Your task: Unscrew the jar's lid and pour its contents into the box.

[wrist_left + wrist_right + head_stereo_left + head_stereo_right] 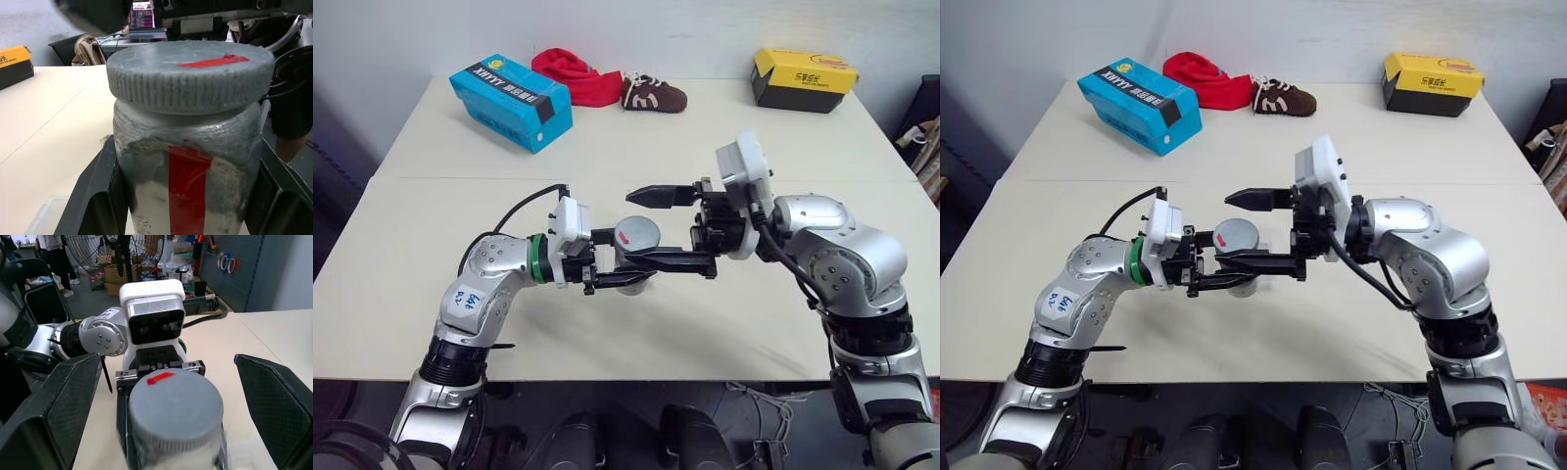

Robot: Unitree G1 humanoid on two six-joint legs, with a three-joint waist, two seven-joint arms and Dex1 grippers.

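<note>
Jar (634, 257) over beige table (724, 127); cartons at far edge.

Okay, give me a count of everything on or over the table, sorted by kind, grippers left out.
Cartons: 2, the blue carton and the yellow-and-black carton
Jars: 1, the jar, its lid on
Shoes: 1, the brown shoe
Cloths: 1, the red cloth
Boxes: 1, the clear plastic box
Total: 6

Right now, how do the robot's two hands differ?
The left hand is shut on the jar, gripping its body below the lid; the right hand is open, its fingers either side of the lid, holding nothing. Both point level, toward each other.
</note>
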